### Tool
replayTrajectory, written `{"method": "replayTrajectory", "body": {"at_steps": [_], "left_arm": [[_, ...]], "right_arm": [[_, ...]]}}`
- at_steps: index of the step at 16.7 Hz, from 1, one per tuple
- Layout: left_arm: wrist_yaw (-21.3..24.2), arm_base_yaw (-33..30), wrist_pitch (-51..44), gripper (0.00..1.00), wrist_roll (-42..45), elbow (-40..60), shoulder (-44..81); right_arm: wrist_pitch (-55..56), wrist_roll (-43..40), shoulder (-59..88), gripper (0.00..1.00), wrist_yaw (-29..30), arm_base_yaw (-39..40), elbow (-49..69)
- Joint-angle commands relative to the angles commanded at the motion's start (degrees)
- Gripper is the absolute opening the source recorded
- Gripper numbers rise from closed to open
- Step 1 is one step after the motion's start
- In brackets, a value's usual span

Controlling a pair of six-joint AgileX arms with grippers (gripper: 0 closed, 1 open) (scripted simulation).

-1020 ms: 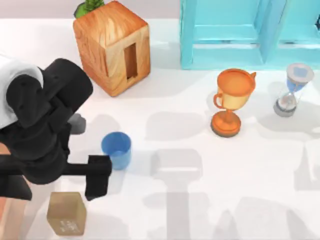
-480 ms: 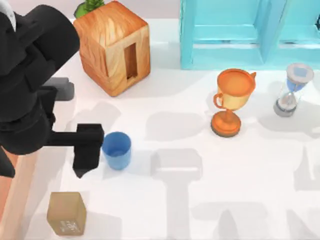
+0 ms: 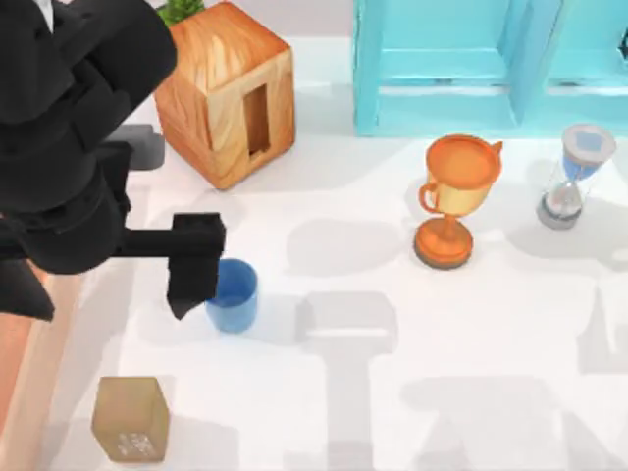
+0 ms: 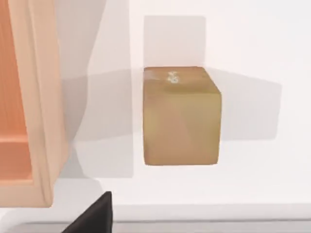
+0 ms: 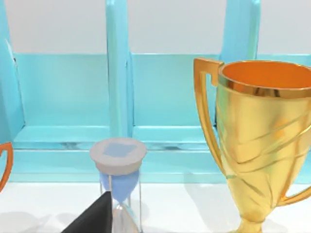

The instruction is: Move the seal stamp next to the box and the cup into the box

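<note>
Top view. The left arm of the AgileX pair reaches in from the table's left edge, and its left gripper (image 3: 194, 265) hangs over the left side of the cup (image 3: 233, 295), one dark finger overlapping the cup's rim. From this angle it cannot be told whether the jaws are spread or closed, nor whether the finger touches the cup. The cup stands upright on the white table (image 3: 392, 392), left of centre. The seal stamp (image 3: 130, 418) sits near the table's front-left corner, well apart from the cup, just beside the box (image 3: 20, 373), whose peach-orange wall runs along the left edge under the arm. A glossy wooden cube (image 3: 224, 93) with a slot stands at the back left, with a green plant (image 3: 177, 12) behind it. A turquoise cabinet (image 3: 491, 64) fills the back right. An orange trophy (image 3: 456, 196) and an hourglass (image 3: 574, 177) stand in front of it.

Left wrist view. The seal stamp (image 4: 181, 116) rests on the table, its carved pale marks on one face, near but apart from the box (image 4: 41, 121) wall. A dark fingertip (image 4: 95, 218) shows at the frame's edge.

Right wrist view. A gold trophy (image 5: 262, 141) stands close to the camera, with the hourglass (image 5: 119, 170) and the turquoise cabinet (image 5: 121, 97) behind it. A dark part at the frame's edge is probably a finger of the right gripper (image 5: 92, 218); the state of its jaws cannot be told.
</note>
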Motion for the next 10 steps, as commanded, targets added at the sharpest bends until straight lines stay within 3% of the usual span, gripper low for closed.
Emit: {"method": "replayTrajectory", "body": {"at_steps": [10], "left_arm": [[0.0, -2.8, 8.5, 1.0, -2.7, 18.2, 30.5]], "right_arm": [[0.0, 0.0, 0.0, 1.0, 0.0, 0.0, 0.0]]}}
